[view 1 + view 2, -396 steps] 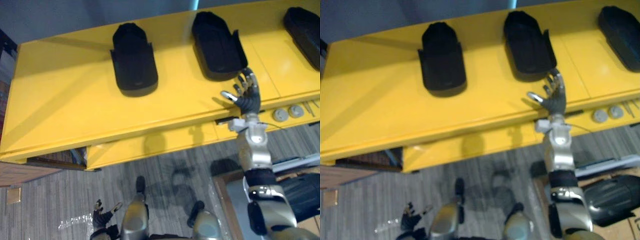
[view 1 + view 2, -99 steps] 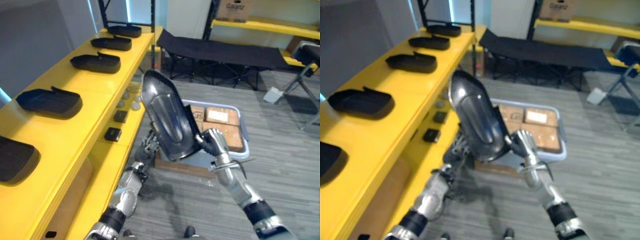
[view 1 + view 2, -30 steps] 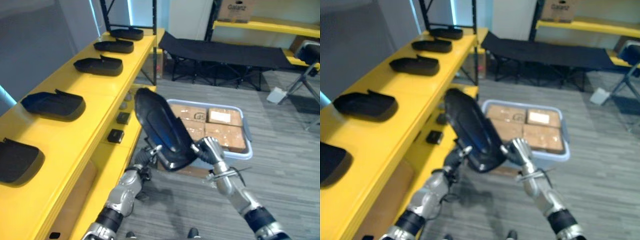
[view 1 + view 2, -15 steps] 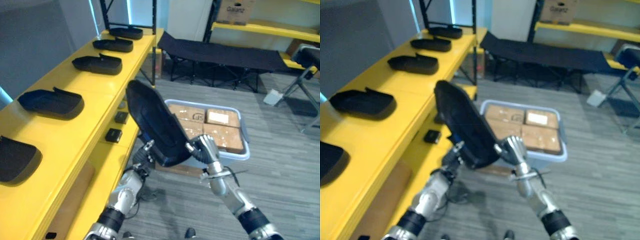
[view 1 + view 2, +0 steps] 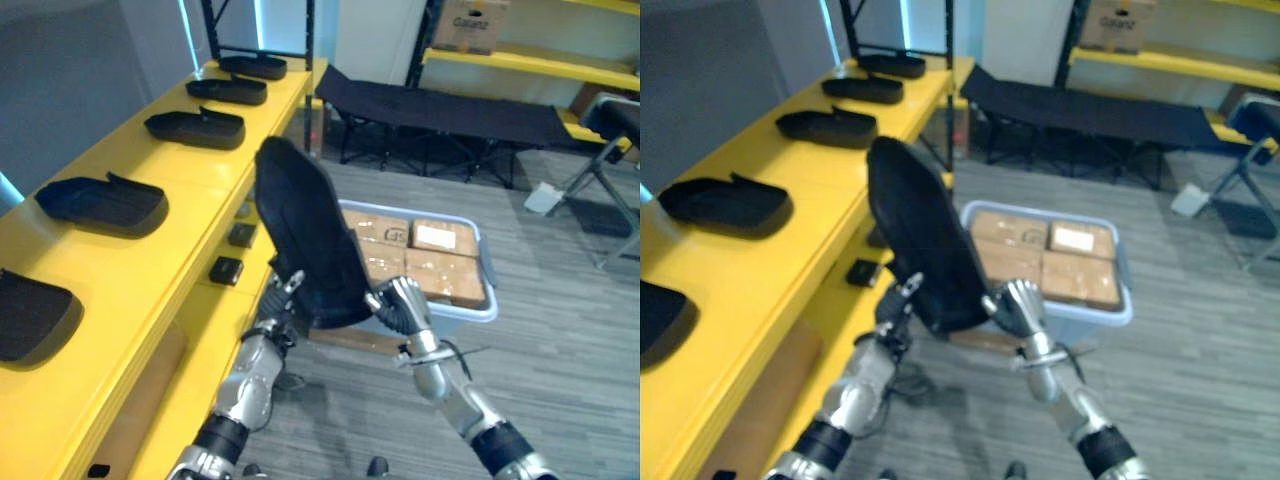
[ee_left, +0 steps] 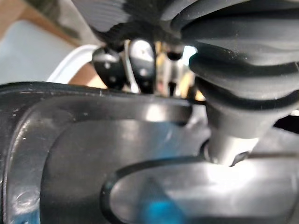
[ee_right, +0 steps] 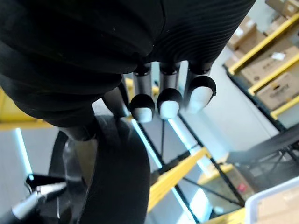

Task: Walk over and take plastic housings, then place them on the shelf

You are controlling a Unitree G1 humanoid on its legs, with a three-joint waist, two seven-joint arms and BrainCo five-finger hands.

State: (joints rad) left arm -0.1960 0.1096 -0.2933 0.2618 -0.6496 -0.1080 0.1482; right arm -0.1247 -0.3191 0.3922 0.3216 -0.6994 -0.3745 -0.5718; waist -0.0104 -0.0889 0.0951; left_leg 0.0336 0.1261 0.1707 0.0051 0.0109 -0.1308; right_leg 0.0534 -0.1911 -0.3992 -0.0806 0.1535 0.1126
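Left hand (image 5: 285, 298) and right hand (image 5: 398, 303) clamp opposite lower edges of the upright plastic housing (image 5: 308, 235), presumably steadying the bulky shell for transfer to the yellow shelf (image 5: 200, 175) at nine o'clock.

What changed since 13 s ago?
The left hand and right hand, free then, now grip a black housing, held upright beside the yellow shelf. In the last seconds the grip held. The housings on the shelf stayed put.
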